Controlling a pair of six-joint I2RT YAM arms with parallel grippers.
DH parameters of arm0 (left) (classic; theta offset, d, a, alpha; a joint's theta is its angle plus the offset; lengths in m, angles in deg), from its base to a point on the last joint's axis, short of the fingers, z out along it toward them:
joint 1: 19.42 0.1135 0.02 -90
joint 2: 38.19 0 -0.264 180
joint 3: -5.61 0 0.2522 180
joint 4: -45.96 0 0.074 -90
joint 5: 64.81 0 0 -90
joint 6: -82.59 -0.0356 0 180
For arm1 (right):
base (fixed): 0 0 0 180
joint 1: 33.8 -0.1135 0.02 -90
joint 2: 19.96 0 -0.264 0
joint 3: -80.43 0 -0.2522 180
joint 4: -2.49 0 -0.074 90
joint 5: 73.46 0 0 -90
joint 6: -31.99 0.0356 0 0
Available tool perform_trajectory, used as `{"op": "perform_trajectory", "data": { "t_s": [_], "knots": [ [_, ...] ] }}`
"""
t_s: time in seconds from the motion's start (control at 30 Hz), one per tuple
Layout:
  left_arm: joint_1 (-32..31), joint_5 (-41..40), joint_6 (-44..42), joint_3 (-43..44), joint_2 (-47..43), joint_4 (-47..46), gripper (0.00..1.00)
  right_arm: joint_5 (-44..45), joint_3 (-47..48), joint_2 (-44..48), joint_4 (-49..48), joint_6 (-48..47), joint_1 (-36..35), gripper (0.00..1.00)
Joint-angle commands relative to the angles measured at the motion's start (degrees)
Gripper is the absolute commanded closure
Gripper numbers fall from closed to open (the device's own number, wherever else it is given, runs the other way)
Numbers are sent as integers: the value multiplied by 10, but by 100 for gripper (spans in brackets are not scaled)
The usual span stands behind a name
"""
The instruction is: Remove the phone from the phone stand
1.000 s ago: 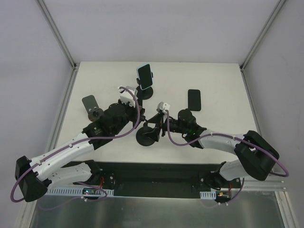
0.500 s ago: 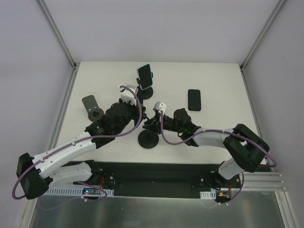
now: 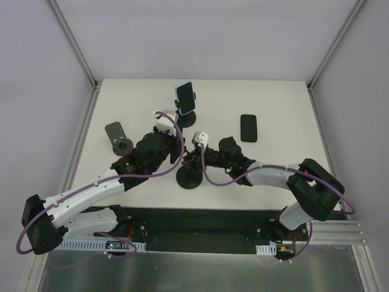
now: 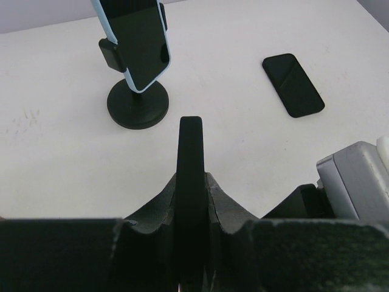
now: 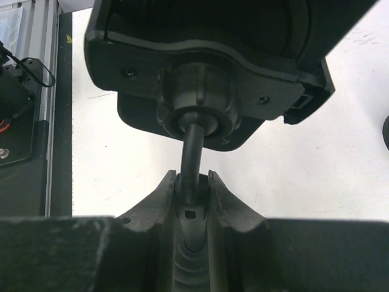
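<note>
Top overhead, whole table (image 3: pixel 279 109); wrists close-up; left shares far stand (image 3: pixel 187 117).

Both arms angled inward, left claw (image 4: pixel 191 182) and right claw (image 5: pixel 191 190) pinched nearly closed.

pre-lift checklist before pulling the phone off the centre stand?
1. right claw shut on stand stem: ok
2. left claw shut on phone, held by its edge: ok
3. cradle let go of phone: not yet
4. stand base sitting on table: no
5. blue-cased phone and flat black phone apart from both claws: ok
</note>
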Motion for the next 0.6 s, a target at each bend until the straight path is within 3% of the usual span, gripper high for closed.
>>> {"op": "perform_trajectory", "data": {
  "t_s": [0.0, 0.1, 0.23, 0.37, 0.57],
  "knots": [
    [20, -4, -27, 3, 3, -132, 100, -92, 20, 15, 51, -38, -49, 99],
    [75, 55, 2, -3, -9, -135, 100, -94, 15, 19, 65, -43, -50, 99],
    [84, 65, -43, 5, -25, -111, 100, -90, 6, 29, 74, -37, -24, 99],
    [102, 132, -39, -8, -67, -90, 100, -84, -4, 33, 58, -12, 22, 99],
    [116, 161, -38, -33, -118, -50, 100, -64, -17, 34, 34, 26, 86, 99]
  ]
}}
